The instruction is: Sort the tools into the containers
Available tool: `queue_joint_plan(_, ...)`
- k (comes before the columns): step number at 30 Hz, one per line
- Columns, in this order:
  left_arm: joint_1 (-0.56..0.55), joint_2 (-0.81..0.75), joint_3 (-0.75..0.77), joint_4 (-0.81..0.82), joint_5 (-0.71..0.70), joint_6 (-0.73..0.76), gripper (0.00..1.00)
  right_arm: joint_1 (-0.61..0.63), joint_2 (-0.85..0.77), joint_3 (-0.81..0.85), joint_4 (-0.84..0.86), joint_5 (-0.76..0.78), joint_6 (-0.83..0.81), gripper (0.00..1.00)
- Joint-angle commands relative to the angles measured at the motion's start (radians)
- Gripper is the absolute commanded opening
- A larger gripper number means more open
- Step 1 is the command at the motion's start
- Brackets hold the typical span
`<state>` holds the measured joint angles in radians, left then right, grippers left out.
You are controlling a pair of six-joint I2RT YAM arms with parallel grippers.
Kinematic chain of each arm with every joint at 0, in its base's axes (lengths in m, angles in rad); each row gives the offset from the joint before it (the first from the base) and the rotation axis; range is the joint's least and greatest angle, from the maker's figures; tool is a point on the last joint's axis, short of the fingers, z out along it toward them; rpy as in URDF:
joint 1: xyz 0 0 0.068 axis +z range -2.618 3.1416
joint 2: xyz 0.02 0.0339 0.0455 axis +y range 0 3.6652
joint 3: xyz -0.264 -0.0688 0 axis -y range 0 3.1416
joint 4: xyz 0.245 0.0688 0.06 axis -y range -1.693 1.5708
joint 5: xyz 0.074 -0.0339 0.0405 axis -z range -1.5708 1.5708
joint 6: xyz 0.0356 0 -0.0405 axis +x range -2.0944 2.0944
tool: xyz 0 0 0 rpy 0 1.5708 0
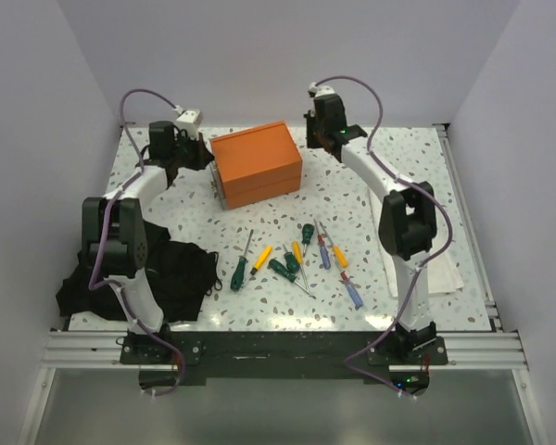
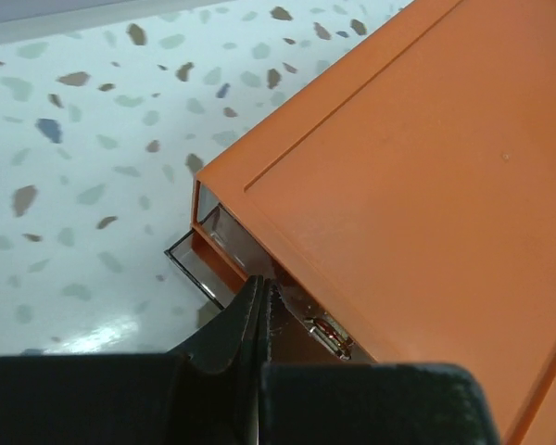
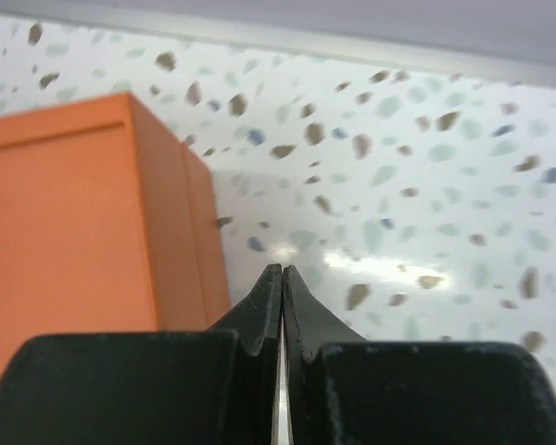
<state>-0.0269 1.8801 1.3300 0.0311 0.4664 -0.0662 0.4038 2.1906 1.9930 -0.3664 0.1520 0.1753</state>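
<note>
The orange box (image 1: 257, 164) lies at the back middle of the table. A clear bin (image 2: 196, 262) sits inside it, its end sticking slightly out of the box's left opening. My left gripper (image 2: 262, 284) is shut, with its tips right against that end of the bin and nothing visibly between them. My right gripper (image 3: 283, 271) is shut and empty just off the right end of the orange box (image 3: 74, 232). Several screwdrivers (image 1: 296, 260) lie loose mid-table, with green (image 1: 238, 273), yellow (image 1: 260, 257) and red-and-blue (image 1: 352, 292) handles.
A black cloth (image 1: 171, 273) is bunched at the near left, under the left arm. A white folded towel (image 1: 442, 264) lies at the right, by the right arm. White walls close the table on the left, back and right.
</note>
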Motion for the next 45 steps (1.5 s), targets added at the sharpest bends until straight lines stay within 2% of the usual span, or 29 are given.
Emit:
queue_joint_plan(1,-0.103,0.056,0.050,0.035,0.063,-0.121,0.00,-0.017,-0.166,-0.025,0.055,0.132,-0.100,0.00)
queue_joint_plan(3,-0.129,0.083,0.080,0.039,0.054,-0.124,0.00,-0.019,-0.204,-0.042,0.061,0.088,-0.120,0.00)
queue_joint_plan(7,-0.177,0.146,0.155,0.046,0.043,-0.152,0.00,-0.017,-0.233,-0.088,0.027,-0.131,-0.097,0.00)
queue_joint_plan(10,-0.203,0.188,0.219,0.053,0.037,-0.158,0.00,-0.007,-0.229,-0.128,0.011,-0.231,-0.074,0.01)
queue_joint_plan(17,-0.242,0.252,0.353,0.056,0.006,-0.150,0.00,0.017,-0.186,-0.137,-0.005,-0.256,-0.042,0.02)
queue_joint_plan(21,-0.216,0.199,0.358,-0.029,-0.199,-0.170,0.01,0.017,-0.172,-0.114,-0.009,-0.255,-0.043,0.02)
queue_joint_plan(23,-0.188,0.159,0.324,-0.088,-0.238,-0.201,0.15,0.017,-0.170,-0.111,-0.006,-0.256,-0.045,0.02)
queue_joint_plan(24,-0.153,0.128,0.292,-0.100,-0.256,-0.219,0.33,0.018,-0.170,-0.112,-0.006,-0.256,-0.045,0.03)
queue_joint_plan(25,-0.136,0.116,0.276,-0.130,-0.255,-0.253,0.41,0.018,-0.169,-0.120,-0.003,-0.258,-0.045,0.04)
queue_joint_plan(26,-0.122,0.108,0.259,-0.143,-0.241,-0.262,0.47,0.018,-0.170,-0.126,-0.002,-0.261,-0.048,0.09)
queue_joint_plan(27,-0.104,0.094,0.230,-0.152,-0.206,-0.265,0.55,0.018,-0.167,-0.129,-0.005,-0.265,-0.048,0.19)
queue_joint_plan(29,-0.100,0.093,0.207,-0.175,-0.174,-0.245,0.70,0.020,-0.163,-0.135,-0.011,-0.284,-0.054,0.46)
queue_joint_plan(30,-0.100,0.102,0.196,-0.181,-0.122,-0.238,0.75,0.020,-0.157,-0.137,-0.019,-0.285,-0.054,0.49)
queue_joint_plan(33,-0.105,0.128,0.178,-0.163,-0.068,-0.250,0.81,0.020,-0.154,-0.151,-0.023,-0.281,-0.048,0.52)
queue_joint_plan(41,-0.149,0.220,0.247,-0.112,0.003,-0.279,0.81,0.023,-0.163,-0.174,-0.035,-0.266,-0.043,0.56)
queue_joint_plan(45,-0.165,0.266,0.271,-0.135,-0.032,-0.293,0.80,0.024,-0.169,-0.189,-0.034,-0.249,-0.049,0.56)
